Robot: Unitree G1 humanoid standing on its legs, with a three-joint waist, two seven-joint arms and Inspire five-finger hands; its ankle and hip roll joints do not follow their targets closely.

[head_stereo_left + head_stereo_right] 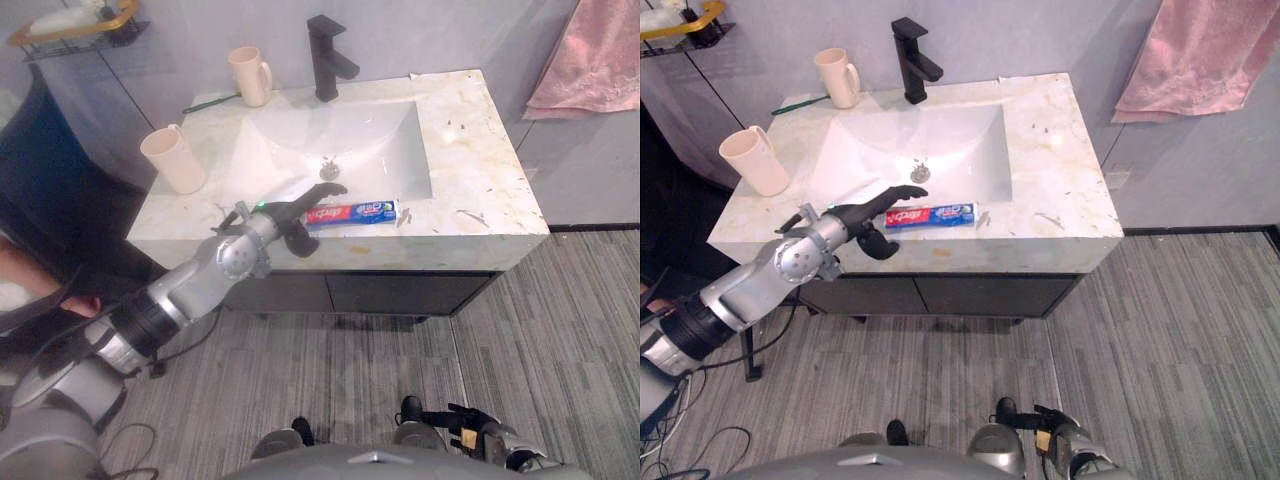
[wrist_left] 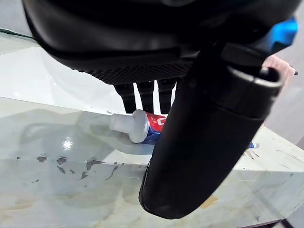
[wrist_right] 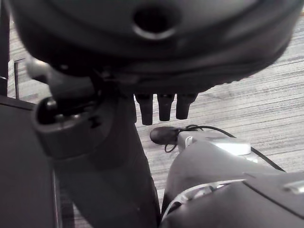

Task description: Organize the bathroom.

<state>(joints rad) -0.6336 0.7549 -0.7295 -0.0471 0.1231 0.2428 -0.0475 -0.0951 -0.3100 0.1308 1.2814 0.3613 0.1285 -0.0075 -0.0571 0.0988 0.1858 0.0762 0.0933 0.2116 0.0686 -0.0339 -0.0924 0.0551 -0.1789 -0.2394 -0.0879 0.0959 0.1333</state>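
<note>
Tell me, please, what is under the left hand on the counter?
Under the left hand lies the cap end of the toothpaste tube, on the marble counter. Whether the fingers touch it stays hidden.

Toothpaste tube (image 1: pixel 931 215) before sink basin (image 1: pixel 970 150)

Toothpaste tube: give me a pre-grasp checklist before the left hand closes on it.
1. Toothpaste tube lies flat on the counter's front strip: ok.
2. Left hand open, fingers straight over the tube's cap end: ok.
3. Thumb below the counter edge, not yet on the tube: not ok.
4. Fingers touching the tube: cannot tell.
5. Nearer cup stands upright, apart from the hand: ok.
6. Right hand hangs low over the floor: ok.
</note>
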